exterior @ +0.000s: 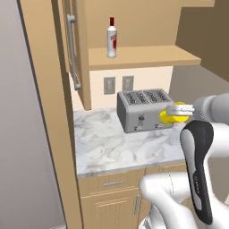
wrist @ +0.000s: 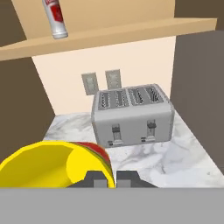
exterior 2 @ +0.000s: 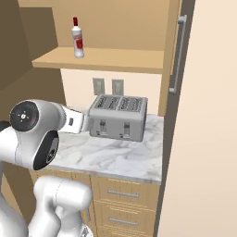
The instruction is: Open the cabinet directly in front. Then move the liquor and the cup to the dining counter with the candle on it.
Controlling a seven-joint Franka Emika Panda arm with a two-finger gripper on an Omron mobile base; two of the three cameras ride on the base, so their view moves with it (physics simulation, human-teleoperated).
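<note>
Left base view: hand (exterior: pixel 179 112) gripping cup (exterior: pixel 172 117) beside toaster's (exterior: pixel 144 109) right edge.

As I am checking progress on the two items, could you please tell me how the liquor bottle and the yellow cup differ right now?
The slim clear-white glass liquor bottle with a red cap stands upright on the open light-wood cabinet's shelf; the small bright yellow cup is gripped by the shut gripper above the marble counter. The bottle is tall and narrow, the cup short and wide. Both carry red markings.
</note>
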